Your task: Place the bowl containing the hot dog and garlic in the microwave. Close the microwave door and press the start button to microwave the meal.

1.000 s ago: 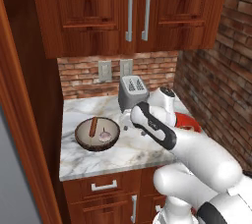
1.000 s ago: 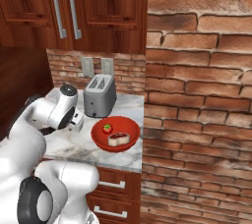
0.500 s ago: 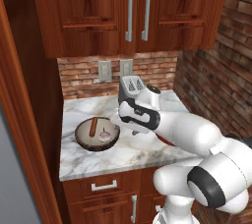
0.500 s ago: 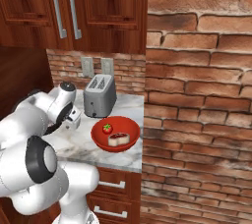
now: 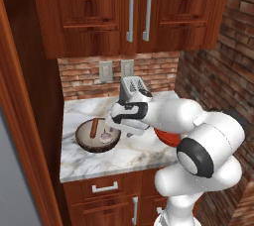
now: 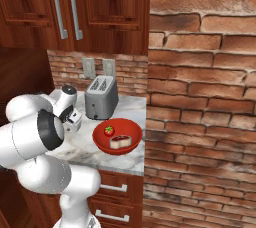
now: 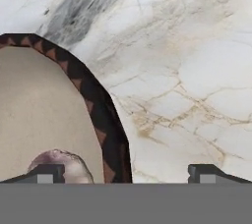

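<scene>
The dark brown bowl sits on the left of the marble counter, its patterned rim curving through the hand view. Inside lie the reddish hot dog and the whitish-pink garlic, whose bulb shows close in the hand view. My gripper hangs low at the bowl's right rim, open. One fingertip is over the pale inside by the garlic, the other over bare counter. The microwave and its door are out of view.
A steel toaster stands at the back of the marble counter. A red dish with a tomato and a piece of raw meat sits right of the bowl. Wooden wall cabinets hang above; a brick wall closes the right side.
My arm has swung left and down from in front of the toaster, bringing the hand to the bowl's right rim. Bowl and dish have stayed put.
</scene>
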Tool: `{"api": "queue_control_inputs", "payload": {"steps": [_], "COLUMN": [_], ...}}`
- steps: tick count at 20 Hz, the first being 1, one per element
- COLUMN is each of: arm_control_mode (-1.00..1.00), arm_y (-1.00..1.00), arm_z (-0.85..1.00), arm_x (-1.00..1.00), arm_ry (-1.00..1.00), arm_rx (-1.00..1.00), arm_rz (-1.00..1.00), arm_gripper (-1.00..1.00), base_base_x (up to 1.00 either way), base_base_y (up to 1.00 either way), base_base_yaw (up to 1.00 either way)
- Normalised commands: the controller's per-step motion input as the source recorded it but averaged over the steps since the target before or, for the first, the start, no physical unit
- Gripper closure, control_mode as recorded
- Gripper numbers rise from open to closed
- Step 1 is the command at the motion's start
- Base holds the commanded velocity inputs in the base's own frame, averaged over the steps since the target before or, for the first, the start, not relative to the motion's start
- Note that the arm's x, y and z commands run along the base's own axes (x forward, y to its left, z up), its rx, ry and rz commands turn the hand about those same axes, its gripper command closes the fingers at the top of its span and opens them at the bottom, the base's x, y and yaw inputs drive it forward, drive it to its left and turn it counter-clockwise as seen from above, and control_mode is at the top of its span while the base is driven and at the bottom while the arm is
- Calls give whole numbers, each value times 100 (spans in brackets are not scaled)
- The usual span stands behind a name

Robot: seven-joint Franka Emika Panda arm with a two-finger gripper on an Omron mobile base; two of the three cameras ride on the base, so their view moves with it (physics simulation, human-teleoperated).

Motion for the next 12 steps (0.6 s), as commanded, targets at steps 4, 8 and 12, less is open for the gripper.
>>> {"api": "queue_control_inputs", "payload": {"steps": [4,8,12], "arm_control_mode": [-100,-100,-100], "arm_y": [14,21,5], "arm_z": [-25,-22,-7], "arm_x": [23,20,4], "arm_ry": [1,0,0], "arm_rx": [0,0,0], "arm_rz": [0,0,0], "arm_gripper": [-100,100,100], "base_base_x": [0,0,0], "base_base_y": [0,0,0], "base_base_yaw": [0,0,0]}}
